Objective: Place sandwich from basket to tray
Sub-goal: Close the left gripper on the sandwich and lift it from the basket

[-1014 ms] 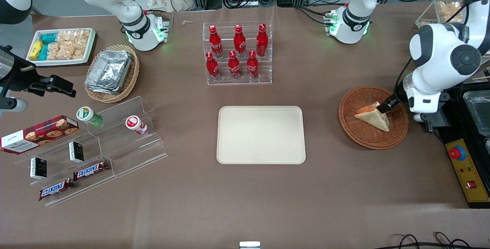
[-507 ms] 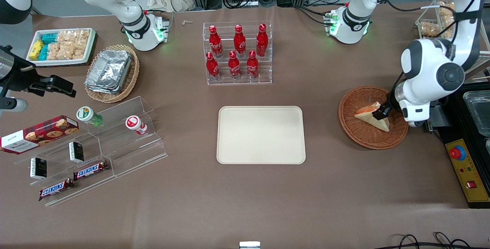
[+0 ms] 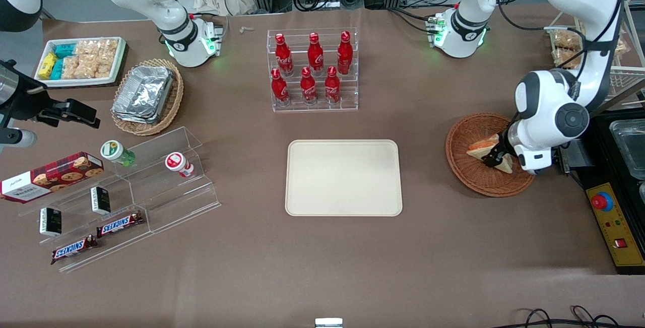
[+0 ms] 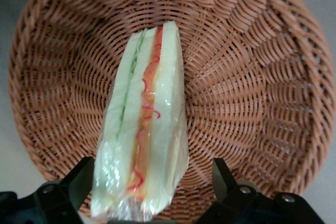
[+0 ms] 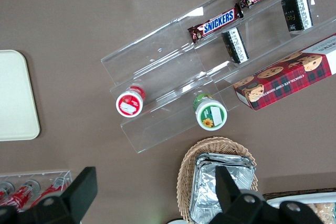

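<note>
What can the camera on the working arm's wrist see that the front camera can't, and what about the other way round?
Only the wrist view shows the sandwich's filling up close: a green strip and an orange-red strip between white bread, in shiny wrap, with the open gripper straddling it. Only the front view shows the tray, bare, nearer the table's middle, plus the red bottles and snack bars. Both show the sandwich lying in the round basket with the gripper's fingers low around it.

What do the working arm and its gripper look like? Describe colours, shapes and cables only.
The left arm has glossy white rounded shells with dark grey circular joint caps and black cables running along it; green lights glow at its base. Its gripper, over the basket, has black fingers.
</note>
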`<move>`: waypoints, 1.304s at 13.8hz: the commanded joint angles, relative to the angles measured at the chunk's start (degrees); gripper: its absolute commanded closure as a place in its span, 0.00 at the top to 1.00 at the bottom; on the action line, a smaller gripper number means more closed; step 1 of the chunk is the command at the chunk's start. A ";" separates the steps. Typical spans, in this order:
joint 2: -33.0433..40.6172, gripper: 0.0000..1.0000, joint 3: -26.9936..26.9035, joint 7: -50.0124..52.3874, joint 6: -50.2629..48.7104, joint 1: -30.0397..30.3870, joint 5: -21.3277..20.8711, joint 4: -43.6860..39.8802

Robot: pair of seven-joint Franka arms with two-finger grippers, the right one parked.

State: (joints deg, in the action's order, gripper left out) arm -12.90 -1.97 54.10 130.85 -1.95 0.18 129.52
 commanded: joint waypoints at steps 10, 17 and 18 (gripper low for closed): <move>-0.82 0.00 -1.02 3.11 3.10 0.28 -0.53 0.38; 3.93 0.00 -0.49 2.77 -20.25 0.10 -0.79 -13.92; 4.02 0.00 -0.40 2.41 -23.24 0.10 -0.97 -16.55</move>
State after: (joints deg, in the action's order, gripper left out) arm -8.73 -2.89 55.96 113.29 -1.95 0.13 118.29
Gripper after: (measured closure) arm 0.797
